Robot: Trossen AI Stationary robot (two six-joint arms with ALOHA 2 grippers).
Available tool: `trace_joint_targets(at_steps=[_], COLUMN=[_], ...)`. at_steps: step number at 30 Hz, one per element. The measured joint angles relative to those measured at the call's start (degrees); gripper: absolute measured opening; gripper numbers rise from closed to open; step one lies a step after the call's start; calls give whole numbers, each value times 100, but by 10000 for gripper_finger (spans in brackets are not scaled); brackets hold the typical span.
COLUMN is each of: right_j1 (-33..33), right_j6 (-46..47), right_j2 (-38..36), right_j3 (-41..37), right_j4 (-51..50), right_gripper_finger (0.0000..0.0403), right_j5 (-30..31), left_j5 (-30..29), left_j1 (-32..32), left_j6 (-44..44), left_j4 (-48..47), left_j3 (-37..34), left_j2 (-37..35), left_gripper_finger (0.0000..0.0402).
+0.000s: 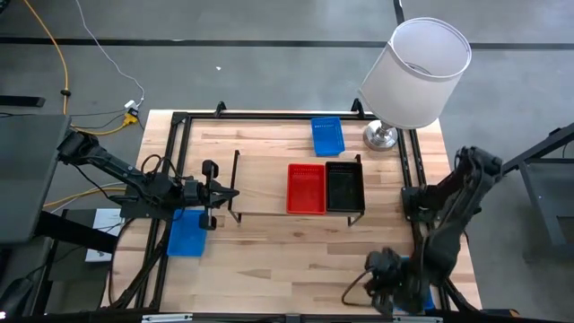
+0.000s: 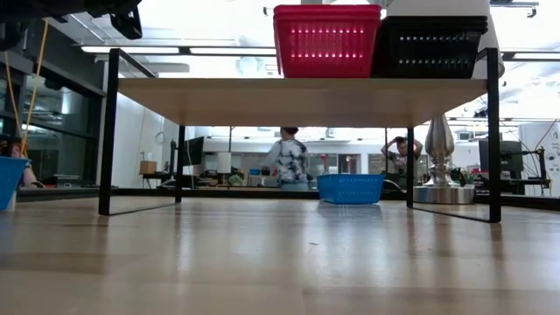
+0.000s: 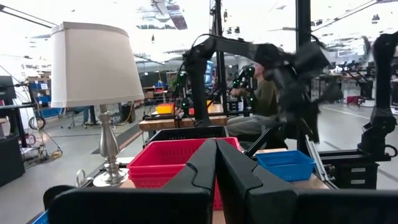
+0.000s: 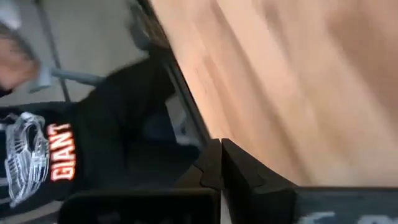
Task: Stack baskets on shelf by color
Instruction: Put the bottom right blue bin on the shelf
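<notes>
Plainly, the left pincer (image 1: 224, 193) hangs shut and empty at the left end of the shelf (image 1: 265, 184), its fingers (image 3: 214, 165) pressed together and aimed along the shelf top toward the red basket (image 1: 306, 188). That basket sits on the shelf with a black basket (image 1: 344, 187) touching it on the right; from above I cannot tell how many are nested in each. Neither holds anything loose. One blue basket (image 1: 187, 235) lies on the desk (image 1: 296, 251) just beside and below the left pincer, its long axis running front to back; this arm is far nearer to it than the other. A second blue basket (image 1: 328, 136) lies behind the shelf near the lamp (image 1: 417, 72), between the two arms' reaches. The right pincer (image 1: 386, 283) is low at the desk's front right corner, shut on nothing. No blue basket is shelved yet, so I judge the one under the right arm the next pick.
</notes>
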Motion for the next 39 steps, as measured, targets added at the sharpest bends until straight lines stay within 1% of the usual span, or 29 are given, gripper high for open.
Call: trace_joint_targets(at_steps=[4,6,9,12,18,20,22,24,26,30,34,37,39], right_j1=[352,470,569,585,493,443,399,364,317,266,311,332,330], right_j6=[1959,2778,3618,4102,4223,4247,4280,4319,4309,4112,4112,4231,4450], right_j2=[617,876,1168,1314,1360,1360,1358,1363,1363,1367,1376,1377,1378], right_j3=[0,0,-1,-2,51,257,555,842,997,1038,828,634,552], right_j4=[-128,-196,-311,-443,-775,-1257,-1959,-2730,-3128,-3015,-2688,-2570,-2594], right_gripper_finger=[0,0,0,0,0,0,0,0,0,0,0,1,8], right_j5=[-555,-865,-1254,-1457,-1606,-1715,-1826,-1840,-1803,-1719,-1733,-1735,-1843], left_j5=[0,-2,0,-1,0,-3,-7,-7,-9,-9,-9,-12,-15], left_j1=[-2,-2,-1,0,0,-1,-1,-2,0,-1,-2,0,0], left_j6=[0,0,-12,-59,-153,-145,-99,-61,-61,-55,-43,-42,-42], left_j4=[0,0,2,2,4,4,4,7,4,7,5,14,28], left_j3=[0,0,0,0,0,0,0,0,0,0,0,0,0], left_j2=[0,0,0,0,0,0,0,0,0,-1,0,0,0], left_gripper_finger=[3,3,3,3,3,3,3,3,3,3,3,3,3])
